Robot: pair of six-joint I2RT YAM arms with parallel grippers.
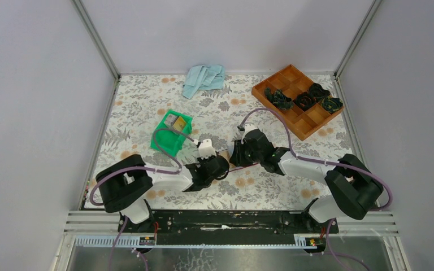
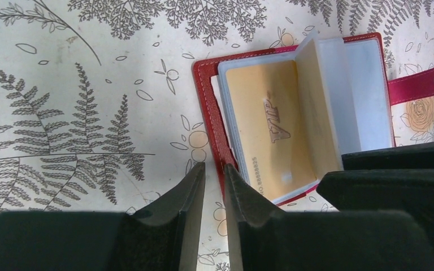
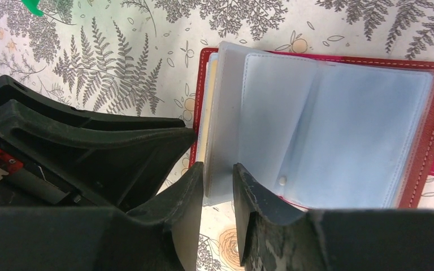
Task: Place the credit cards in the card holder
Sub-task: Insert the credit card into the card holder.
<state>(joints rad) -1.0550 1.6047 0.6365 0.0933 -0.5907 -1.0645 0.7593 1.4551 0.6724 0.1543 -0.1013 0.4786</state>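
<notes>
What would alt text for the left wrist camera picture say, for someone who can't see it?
An open red card holder lies on a fern-patterned table, a gold VIP card in one of its clear sleeves. The left gripper has its dark fingers slightly apart at the holder's near edge.

black arms (image 1: 147, 183), white link shells, purple cables, matte black pincer fingers (image 2: 189, 214).

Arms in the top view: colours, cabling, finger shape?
Both arms have white link segments between bulky black joint housings. A lilac cable loops along the left arm and another along the right. The left gripper has matte black, wedge-shaped fingers tapering to narrow tips; the right gripper has the same black tapered fingers. No markings are readable on either.
</notes>
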